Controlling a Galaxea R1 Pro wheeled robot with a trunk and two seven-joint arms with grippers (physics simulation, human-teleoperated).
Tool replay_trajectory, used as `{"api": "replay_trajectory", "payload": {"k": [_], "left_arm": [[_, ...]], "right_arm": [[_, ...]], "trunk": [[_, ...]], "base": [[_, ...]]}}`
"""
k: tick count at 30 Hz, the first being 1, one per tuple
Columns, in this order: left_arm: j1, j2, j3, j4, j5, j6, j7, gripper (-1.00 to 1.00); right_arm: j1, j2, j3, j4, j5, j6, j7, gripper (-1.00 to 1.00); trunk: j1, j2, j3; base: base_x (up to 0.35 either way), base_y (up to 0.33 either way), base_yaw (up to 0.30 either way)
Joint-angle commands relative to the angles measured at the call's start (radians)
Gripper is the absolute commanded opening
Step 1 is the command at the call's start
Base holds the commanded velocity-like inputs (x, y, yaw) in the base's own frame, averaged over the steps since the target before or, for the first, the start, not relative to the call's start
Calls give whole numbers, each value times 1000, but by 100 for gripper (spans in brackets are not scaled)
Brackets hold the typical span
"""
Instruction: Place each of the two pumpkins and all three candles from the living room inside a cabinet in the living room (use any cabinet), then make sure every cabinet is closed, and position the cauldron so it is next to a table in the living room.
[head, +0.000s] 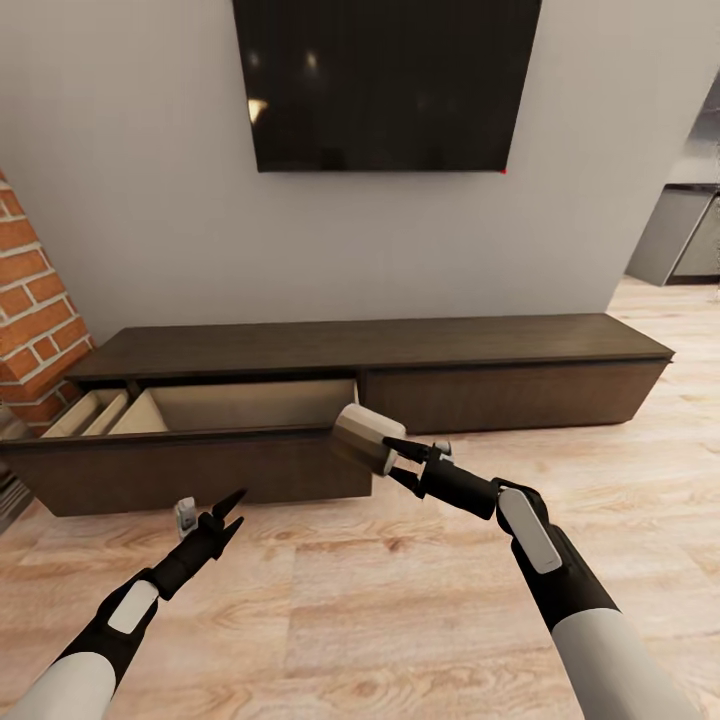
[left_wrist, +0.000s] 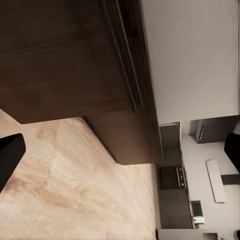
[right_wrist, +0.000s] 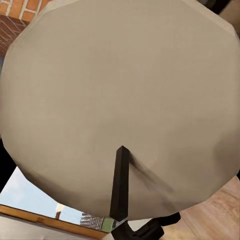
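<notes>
A home living room: wall-mounted television (head: 387, 80), low cabinet (head: 350, 400), brick fireplace (head: 30, 320).

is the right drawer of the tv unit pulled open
No, the right drawer front sits flush with the cabinet; it is the left drawer that stands pulled out, showing its pale interior.

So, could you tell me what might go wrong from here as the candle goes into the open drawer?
1. The right claw holds the candle tilted, right over the drawer's front edge; released here, it could clip that edge and drop to the floor.
2. The drawer is pulled out toward the robot, so the idle left claw sits low by its front panel and might bump it.
</notes>
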Motion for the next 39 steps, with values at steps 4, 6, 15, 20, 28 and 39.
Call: {"api": "replay_trajectory", "payload": {"k": [4,6,15,20,28,39], "left_arm": [[-1,0,1,1,4,8,0,100],[-1,-1,0,1,4,8,18,100],[-1,-4,-1,-2,6,8,60,100],[-1,-6,-2,-2,7,8,62,100],[-1,-42,-5,-2,5,8,105,100],[1,-63,-6,-3,6,9,146,100]], "right_arm": [[-1,-1,3,0,2,2,0,-100],[-1,0,4,-1,3,2,-2,-100],[-1,-1,68,-1,4,-5,-3,-100],[0,0,86,-1,4,-6,-3,-100],[1,0,93,1,5,-6,-2,-100],[1,0,91,8,5,-6,-4,-100]], "trunk": [[-2,1,15],[-3,1,22],[-7,3,57],[-9,4,77],[-13,6,108],[-18,9,150]], "base": [[0,0,0],[0,0,0],[0,0,0],[0,0,0],[0,0,0],[0,0,0]]}}
